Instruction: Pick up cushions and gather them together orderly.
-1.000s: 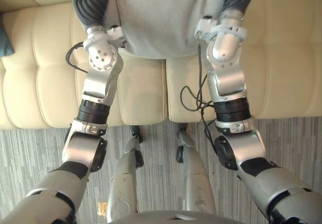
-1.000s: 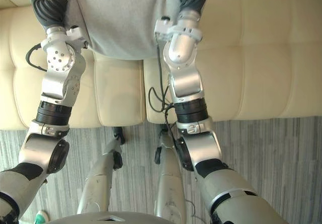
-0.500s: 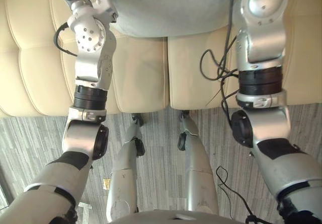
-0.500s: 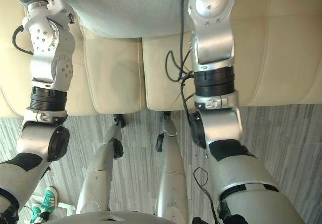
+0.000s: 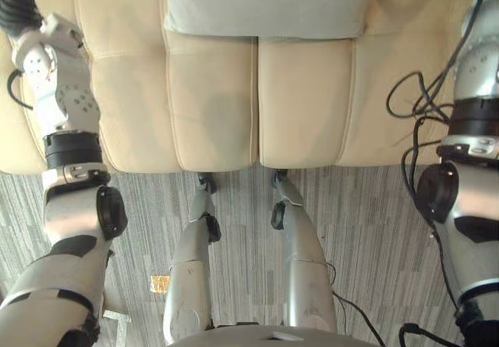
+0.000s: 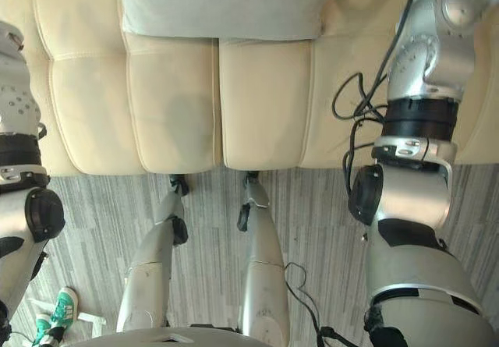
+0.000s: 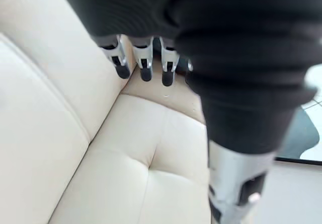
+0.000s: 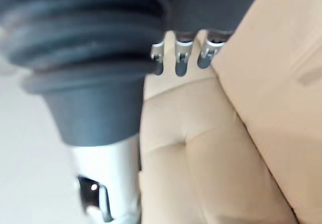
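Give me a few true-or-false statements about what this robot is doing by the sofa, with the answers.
1. A grey cushion lies on the cream sofa. True.
2. The left robot hand grips the cushion. False: it holds nothing; its fingers hang over bare sofa.
3. The right robot hand holds nothing. True.
4. The cushion lies on the floor. False: it is up on the sofa seat; the striped grey carpet in front carries no cushion.
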{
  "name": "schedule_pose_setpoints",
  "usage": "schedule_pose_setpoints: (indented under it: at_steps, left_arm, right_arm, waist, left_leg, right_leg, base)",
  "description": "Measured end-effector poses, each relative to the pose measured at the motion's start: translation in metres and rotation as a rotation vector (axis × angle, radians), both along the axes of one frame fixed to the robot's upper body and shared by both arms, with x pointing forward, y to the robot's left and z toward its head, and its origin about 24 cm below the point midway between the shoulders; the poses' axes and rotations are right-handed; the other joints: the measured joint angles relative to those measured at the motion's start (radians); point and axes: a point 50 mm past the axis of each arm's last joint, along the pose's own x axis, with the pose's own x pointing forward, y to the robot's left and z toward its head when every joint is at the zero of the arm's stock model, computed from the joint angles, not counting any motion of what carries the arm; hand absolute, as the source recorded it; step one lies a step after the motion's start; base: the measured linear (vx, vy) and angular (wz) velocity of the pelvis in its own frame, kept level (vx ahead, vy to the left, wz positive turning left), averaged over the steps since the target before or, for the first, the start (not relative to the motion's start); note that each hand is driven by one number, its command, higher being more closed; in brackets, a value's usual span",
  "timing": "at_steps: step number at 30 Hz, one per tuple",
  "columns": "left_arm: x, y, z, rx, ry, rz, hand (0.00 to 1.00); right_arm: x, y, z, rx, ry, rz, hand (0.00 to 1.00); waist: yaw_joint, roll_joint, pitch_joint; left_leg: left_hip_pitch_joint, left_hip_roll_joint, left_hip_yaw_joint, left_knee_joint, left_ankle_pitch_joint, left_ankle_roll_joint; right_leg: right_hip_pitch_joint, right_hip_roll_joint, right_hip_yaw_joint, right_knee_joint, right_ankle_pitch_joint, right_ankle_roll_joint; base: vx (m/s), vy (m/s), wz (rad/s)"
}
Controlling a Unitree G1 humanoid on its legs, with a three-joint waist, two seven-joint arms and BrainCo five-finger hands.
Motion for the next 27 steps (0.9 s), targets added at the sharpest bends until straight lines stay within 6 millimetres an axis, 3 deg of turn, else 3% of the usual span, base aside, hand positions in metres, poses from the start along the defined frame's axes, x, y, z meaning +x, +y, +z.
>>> schedule_pose_setpoints:
  at_steps: [2, 7, 10, 11, 14, 15, 17, 20, 21, 23, 24, 26, 27]
  left_arm:
    - [-0.004, 0.008, -0.013, -0.013, 0.018, 0.017, 0.0]
    - [-0.023, 0.019, -0.088, -0.072, 0.133, 0.042, 0.0]
    - [-0.047, 0.009, -0.153, -0.106, 0.265, 0.036, 0.0]
    - [-0.054, 0.006, -0.167, -0.114, 0.29, 0.031, 0.0]
    - [-0.079, -0.015, -0.226, -0.085, 0.469, -0.049, 0.0]
    - [-0.085, -0.021, -0.239, -0.07, 0.517, -0.07, 0.0]
    - [-0.104, -0.038, -0.278, -0.027, 0.672, -0.137, 0.0]
    - [-0.126, -0.049, -0.318, -0.052, 0.83, -0.181, 0.0]
    - [-0.143, -0.056, -0.341, -0.085, 0.928, -0.204, 0.0]
    - [-0.164, -0.061, -0.364, -0.124, 1.03, -0.214, 0.0]
    - [-0.191, -0.063, -0.389, -0.161, 1.168, -0.213, 0.0]
    - [-0.206, -0.064, -0.399, -0.169, 1.24, -0.209, 0.0]
    - [-0.227, -0.067, -0.414, -0.131, 1.369, -0.224, 0.0]
  right_arm:
    - [0.001, -0.006, -0.011, 0.055, -0.011, 0.03, 0.0]
    - [-0.006, -0.025, -0.071, 0.154, 0.004, 0.051, 0.0]
    - [-0.012, -0.015, -0.139, 0.137, 0.128, 0.094, 0.0]
    - [-0.014, -0.01, -0.157, 0.127, 0.168, 0.115, 0.0]
    - [-0.026, 0.02, -0.244, 0.093, 0.421, 0.207, 0.0]
    - [-0.03, 0.027, -0.262, 0.097, 0.481, 0.23, 0.0]
    - [-0.05, 0.051, -0.322, 0.092, 0.688, 0.295, 0.0]
    - [-0.072, 0.074, -0.372, 0.086, 0.886, 0.355, 0.0]
    - [-0.089, 0.083, -0.398, 0.091, 0.999, 0.367, 0.0]
    - [-0.108, 0.089, -0.422, 0.09, 1.111, 0.372, 0.0]
    - [-0.128, 0.097, -0.446, 0.078, 1.236, 0.401, 0.0]
    - [-0.139, 0.099, -0.456, 0.056, 1.299, 0.403, 0.0]
    - [-0.155, 0.101, -0.47, 0.012, 1.396, 0.41, 0.0]
  waist:
    - [0.0, 0.0, 0.0]
    - [-0.003, 0.0, 0.0]
    - [-0.006, -0.001, -0.001]
    - [-0.007, -0.001, -0.001]
    - [-0.005, -0.002, -0.002]
    - [-0.002, -0.002, -0.002]
    - [0.001, -0.005, -0.017]
    - [0.002, -0.016, -0.04]
    - [0.001, -0.024, -0.06]
    - [0.002, -0.034, -0.092]
    - [0.004, -0.048, -0.126]
    - [0.005, -0.052, -0.148]
    - [0.01, -0.057, -0.182]
  left_leg:
    - [0.01, 0.0, 0.0, -0.001, -0.002, 0.002]
    - [0.057, 0.0, 0.0, 0.002, -0.01, 0.005]
    - [0.119, 0.002, -0.001, 0.024, -0.042, 0.007]
    - [0.13, 0.004, -0.002, 0.042, -0.057, 0.006]
    - [0.201, 0.021, -0.002, 0.102, -0.112, 0.004]
    - [0.221, 0.024, -0.001, 0.111, -0.122, 0.003]
    - [0.292, 0.031, 0.001, 0.131, -0.152, 0.003]
    - [0.364, 0.043, 0.01, 0.154, -0.187, 0.006]
    - [0.409, 0.047, 0.014, 0.164, -0.206, 0.009]
    - [0.446, 0.057, 0.026, 0.182, -0.231, 0.007]
    - [0.507, 0.063, 0.047, 0.189, -0.25, -0.002]
    - [0.532, 0.067, 0.058, 0.197, -0.265, -0.002]
    - [0.578, 0.072, 0.085, 0.195, -0.29, -0.006]
  right_leg:
    - [0.012, 0.001, 0.0, -0.004, -0.001, 0.001]
    - [0.059, 0.002, 0.001, -0.003, -0.01, 0.003]
    - [0.126, 0.005, 0.003, 0.004, -0.034, 0.005]
    - [0.144, 0.006, 0.004, 0.006, -0.04, 0.007]
    - [0.236, 0.015, 0.005, 0.013, -0.068, 0.008]
    - [0.26, 0.017, 0.005, 0.014, -0.074, 0.009]
    - [0.334, 0.022, 0.003, 0.011, -0.087, 0.009]
    - [0.42, 0.034, 0.006, -0.011, -0.094, 0.014]
    - [0.47, 0.04, 0.007, -0.023, -0.095, 0.016]
    - [0.518, 0.052, 0.014, -0.045, -0.095, 0.019]
    - [0.582, 0.057, 0.032, -0.078, -0.091, 0.024]
    - [0.612, 0.065, 0.041, -0.096, -0.09, 0.026]
    - [0.658, 0.067, 0.06, -0.128, -0.088, 0.029]
  base:
    - [0.0, 0.0, 0.0]
    - [0.02, -0.011, -0.02]
    - [0.05, -0.04, -0.05]
    - [0.05, -0.06, -0.07]
    - [0.06, -0.073, -0.11]
    - [0.07, -0.075, -0.15]
    - [0.08, -0.059, -0.18]
    - [0.07, -0.025, -0.21]
    - [0.05, -0.007, -0.18]
    - [0.04, 0.014, -0.26]
    - [0.04, 0.035, -0.33]
    - [0.03, 0.042, -0.36]
    - [0.02, 0.052, -0.38]
